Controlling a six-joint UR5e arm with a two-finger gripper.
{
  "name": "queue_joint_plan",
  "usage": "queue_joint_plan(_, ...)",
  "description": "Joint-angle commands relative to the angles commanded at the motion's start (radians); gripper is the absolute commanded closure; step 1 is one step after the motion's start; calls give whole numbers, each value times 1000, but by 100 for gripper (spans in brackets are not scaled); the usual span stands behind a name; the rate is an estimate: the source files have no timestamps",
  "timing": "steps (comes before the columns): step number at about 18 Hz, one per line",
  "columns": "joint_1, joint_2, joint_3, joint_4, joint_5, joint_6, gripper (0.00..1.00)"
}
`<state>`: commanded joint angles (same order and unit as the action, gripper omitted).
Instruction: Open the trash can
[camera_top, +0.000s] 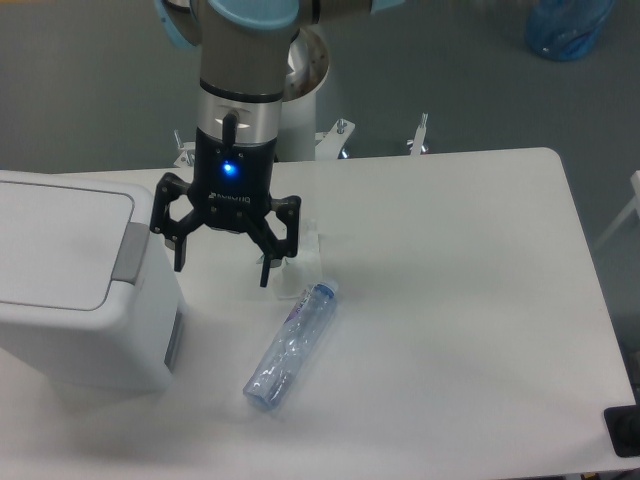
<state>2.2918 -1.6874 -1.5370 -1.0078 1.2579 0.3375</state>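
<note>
The trash can (75, 290) is a large white boxy bin at the left edge of the table, with its flat lid down and a grey push tab (131, 252) on its right side. My gripper (222, 267) hangs open just to the right of the bin, its left finger close to the grey tab and nothing between the fingers. A blue light glows on the gripper body.
A clear plastic bottle (291, 346) with a blue cap lies on the white table (450, 300), below and right of the gripper. A blue bag (567, 27) sits on the floor at the top right. A dark object (625, 430) is at the table's lower right corner.
</note>
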Motion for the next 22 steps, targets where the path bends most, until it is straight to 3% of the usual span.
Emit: queue_joint_plan(22, 0, 6, 5, 0, 12, -55, 0)
